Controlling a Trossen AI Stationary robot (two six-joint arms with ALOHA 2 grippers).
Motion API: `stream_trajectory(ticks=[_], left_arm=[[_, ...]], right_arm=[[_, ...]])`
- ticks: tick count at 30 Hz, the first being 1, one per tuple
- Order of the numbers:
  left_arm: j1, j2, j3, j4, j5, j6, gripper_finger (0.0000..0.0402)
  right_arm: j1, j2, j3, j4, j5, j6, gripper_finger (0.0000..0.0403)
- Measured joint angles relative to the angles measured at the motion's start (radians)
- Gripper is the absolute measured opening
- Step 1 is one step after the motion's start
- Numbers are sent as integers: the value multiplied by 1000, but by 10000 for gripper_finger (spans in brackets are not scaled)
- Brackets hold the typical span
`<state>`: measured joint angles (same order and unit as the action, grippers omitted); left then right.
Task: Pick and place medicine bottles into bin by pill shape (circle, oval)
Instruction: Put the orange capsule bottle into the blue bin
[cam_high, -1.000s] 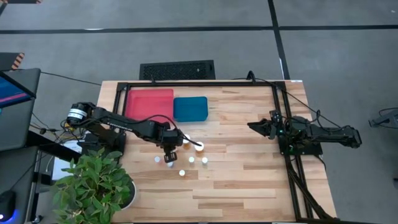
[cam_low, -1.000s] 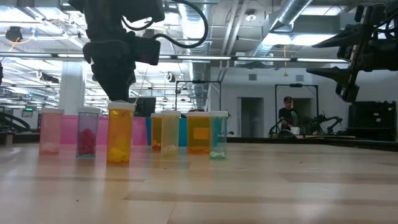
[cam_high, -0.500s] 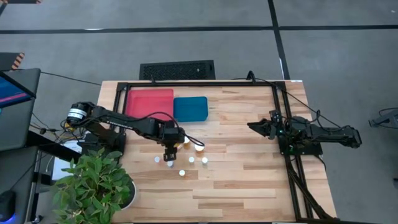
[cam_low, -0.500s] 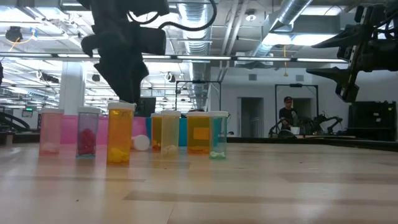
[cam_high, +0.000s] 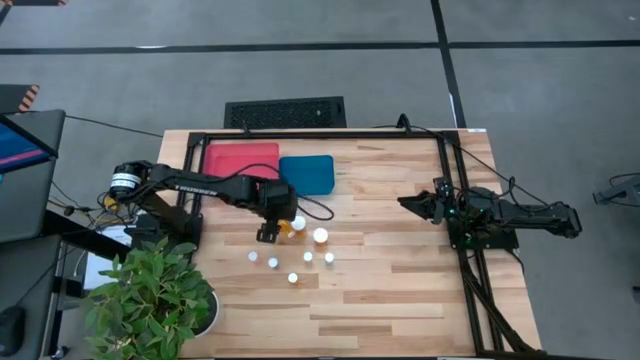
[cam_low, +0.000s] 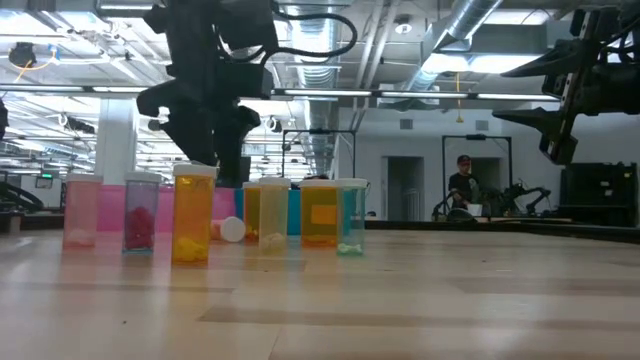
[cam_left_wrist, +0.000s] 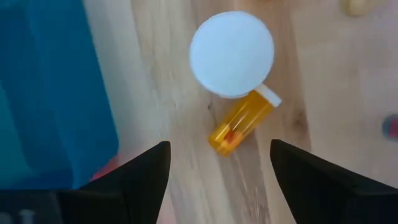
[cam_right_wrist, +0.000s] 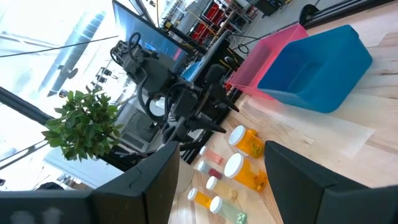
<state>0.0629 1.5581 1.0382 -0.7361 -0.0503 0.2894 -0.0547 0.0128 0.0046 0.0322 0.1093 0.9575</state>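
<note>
Several small white-capped medicine bottles (cam_high: 293, 258) stand upright on the wooden table, seen in a row in the low view (cam_low: 194, 215). One amber bottle (cam_left_wrist: 239, 121) lies on its side next to a wide-capped upright bottle (cam_left_wrist: 231, 45). My left gripper (cam_left_wrist: 217, 171) hangs open above the lying bottle and touches nothing; in the high view it (cam_high: 270, 228) is just near of the blue bin (cam_high: 306, 174). The red bin (cam_high: 240, 165) stands to the blue bin's left. My right gripper (cam_high: 410, 203) waits open in the air at the table's right.
A black frame (cam_high: 320, 137) runs along the table's far edge and down its right side. A potted plant (cam_high: 150, 295) stands at the near left corner. Bare wood (cam_high: 390, 280) lies between the bottles and the right arm. A person (cam_low: 462, 185) is far behind.
My left gripper has opened, risen and gone toward the table's far edge, away from the standing bottles. An amber bottle now lies on its side on the table below it, its white cap newly showing in the low view.
</note>
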Motion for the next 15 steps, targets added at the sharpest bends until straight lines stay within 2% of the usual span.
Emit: stream_trajectory(ticks=[10, 15], left_arm=[[40, 42, 1, 13, 94, 185, 265], [29, 117, 0, 18, 68, 230, 265]], right_arm=[[0, 0, 0, 0, 0, 3, 244], [2, 0, 0, 1, 0, 4, 244]])
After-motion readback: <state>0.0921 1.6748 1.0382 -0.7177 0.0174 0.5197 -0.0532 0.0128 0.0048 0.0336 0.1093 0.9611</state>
